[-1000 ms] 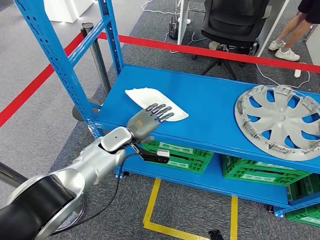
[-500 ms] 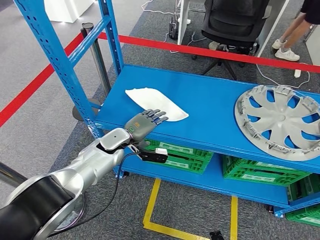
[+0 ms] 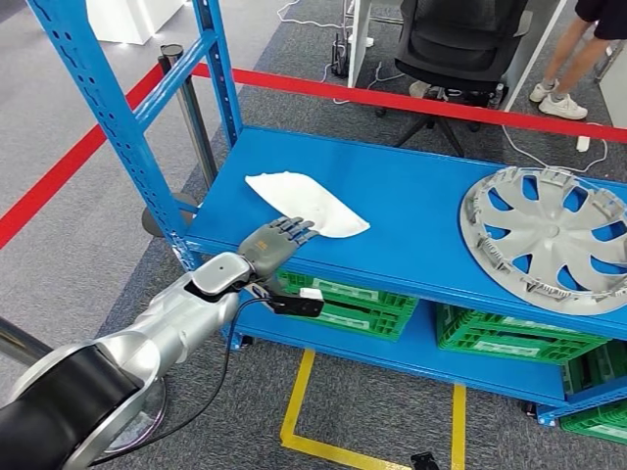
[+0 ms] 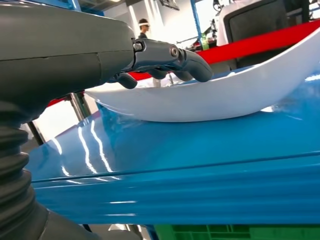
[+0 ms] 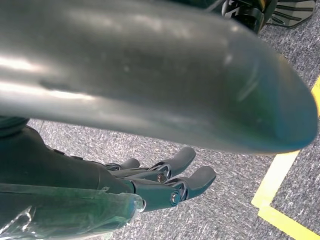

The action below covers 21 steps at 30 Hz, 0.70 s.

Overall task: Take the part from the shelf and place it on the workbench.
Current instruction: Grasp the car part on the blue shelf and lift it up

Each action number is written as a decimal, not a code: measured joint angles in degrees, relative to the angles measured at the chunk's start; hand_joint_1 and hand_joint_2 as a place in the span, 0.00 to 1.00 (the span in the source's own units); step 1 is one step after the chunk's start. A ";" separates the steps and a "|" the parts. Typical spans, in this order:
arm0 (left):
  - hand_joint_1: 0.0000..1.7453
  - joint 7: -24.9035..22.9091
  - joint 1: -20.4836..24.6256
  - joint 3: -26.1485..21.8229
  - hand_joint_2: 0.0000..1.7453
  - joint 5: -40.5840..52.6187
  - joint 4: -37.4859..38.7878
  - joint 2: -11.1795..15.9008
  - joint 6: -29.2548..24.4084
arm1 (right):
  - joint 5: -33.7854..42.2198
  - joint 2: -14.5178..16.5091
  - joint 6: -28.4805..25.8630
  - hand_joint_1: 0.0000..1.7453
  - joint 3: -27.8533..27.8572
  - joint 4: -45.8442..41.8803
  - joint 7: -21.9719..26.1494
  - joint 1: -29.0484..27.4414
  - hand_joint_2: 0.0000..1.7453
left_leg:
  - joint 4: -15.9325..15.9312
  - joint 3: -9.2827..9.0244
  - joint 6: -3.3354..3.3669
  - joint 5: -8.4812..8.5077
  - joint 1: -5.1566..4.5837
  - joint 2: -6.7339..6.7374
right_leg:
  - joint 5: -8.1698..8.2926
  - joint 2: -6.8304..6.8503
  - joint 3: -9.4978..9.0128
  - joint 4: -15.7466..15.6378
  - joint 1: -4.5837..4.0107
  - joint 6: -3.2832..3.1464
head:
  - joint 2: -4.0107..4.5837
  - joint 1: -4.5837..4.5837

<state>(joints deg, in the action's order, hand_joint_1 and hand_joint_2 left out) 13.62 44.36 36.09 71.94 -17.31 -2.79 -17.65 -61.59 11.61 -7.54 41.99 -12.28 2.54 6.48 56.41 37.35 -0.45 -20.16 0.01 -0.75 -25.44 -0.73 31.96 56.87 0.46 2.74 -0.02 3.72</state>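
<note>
L hand has drawn back toward the front edge of the blue shelf over the last sec, fingers now curling over the near edge of the white part, which lies unlifted near the shelf's L end; thumb's contact unclear, so grip looks forming, not closed. Grey hubcap sits at shelf's R end. R hand hangs over carpet, fingers loosely apart, holding nothing.

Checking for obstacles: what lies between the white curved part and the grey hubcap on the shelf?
Bare blue shelf separates white curved part and grey hubcap, head view.
</note>
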 joint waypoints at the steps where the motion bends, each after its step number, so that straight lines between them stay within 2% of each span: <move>1: 0.00 -0.05 -0.05 -0.04 1.00 0.00 0.00 0.07 -0.42 | 0.00 0.00 0.03 0.00 0.00 0.00 0.00 0.00 0.00 | 0.00 0.00 0.00 0.00 0.00 0.00 | 0.00 0.00 0.00 0.00 0.00 0.00 | 0.00 0.00; 7: 0.00 -0.09 -0.14 -0.35 1.00 0.05 0.00 0.50 -2.73 | 0.00 0.00 0.13 0.00 0.00 0.00 0.00 0.02 0.00 | 0.00 0.00 0.00 0.00 0.00 0.00 | 0.00 0.00 0.00 0.00 0.00 0.00 | 0.00 0.00; 11: 0.00 0.16 -0.20 -0.69 0.00 -0.14 0.00 0.68 -4.40 | -0.01 0.00 0.13 0.00 0.00 0.00 0.00 0.03 0.00 | 0.00 0.00 0.00 0.00 0.00 0.00 | 0.00 0.00 0.00 0.00 0.00 0.00 | 0.00 0.00; 21: 0.00 3.31 -0.25 -1.74 0.00 -1.69 0.00 0.84 -5.22 | -0.15 0.00 0.32 0.00 -0.01 0.00 0.14 0.10 0.00 | 0.00 0.00 0.00 0.00 0.00 0.00 | 0.00 0.00 0.01 0.00 0.00 0.00 | 0.00 0.00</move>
<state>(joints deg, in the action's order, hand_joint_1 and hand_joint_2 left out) 16.93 44.11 34.35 70.25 -17.31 -1.95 -22.87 -61.74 11.61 -7.21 41.98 -12.28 2.68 6.57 56.42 37.35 -0.45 -20.16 0.01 -0.75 -25.44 -0.73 31.97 56.87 0.46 2.74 -0.02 3.72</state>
